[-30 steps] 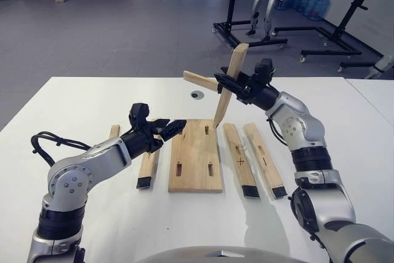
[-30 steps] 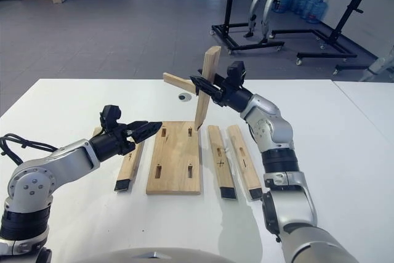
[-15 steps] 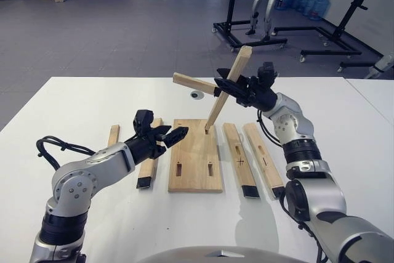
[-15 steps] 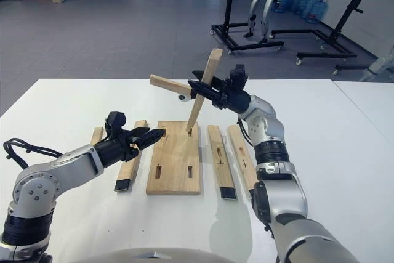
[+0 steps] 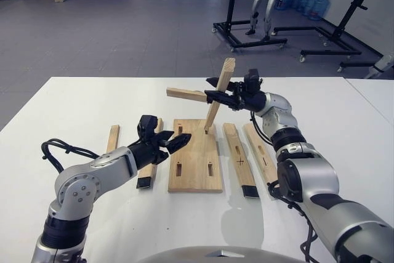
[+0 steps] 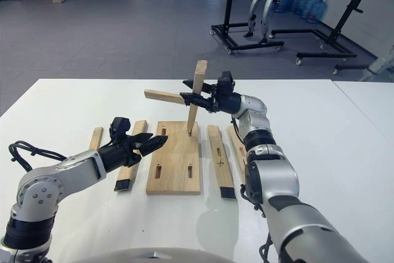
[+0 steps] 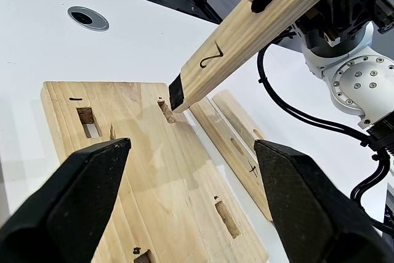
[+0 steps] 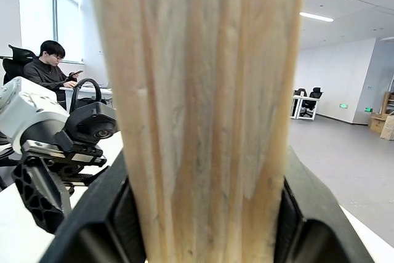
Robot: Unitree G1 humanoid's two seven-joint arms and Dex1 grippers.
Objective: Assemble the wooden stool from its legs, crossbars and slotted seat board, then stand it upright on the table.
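Your seat board (image 5: 194,167) lies flat on the table (image 5: 74,103). Your right gripper (image 5: 217,90) clamps the leg (image 5: 212,115) with its crossbar (image 5: 184,95), tip at the far slot (image 7: 165,110), so you're seating it. Your left gripper (image 5: 175,141) hovers spread beside the board. Next, likely straighten the leg and press down.

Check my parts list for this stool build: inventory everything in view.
Seat board: one, pale wood, four slots, flat at table centre.
Held leg: one, pale wood, black end, tilted, lower end at the board's far right slot.
Joined crossbar: one, pale wood, fixed across the held leg.
Right legs: two, pale wood, flat beside the board.
Left leg: one, pale wood, flat beside the board.
Loose crossbar: one, pale wood, farthest left.
Cable hole: one, grey, behind the board.
Table: one, white.
Left gripper: black, open, over the board's left edge.
Right gripper: black, shut on the held leg.
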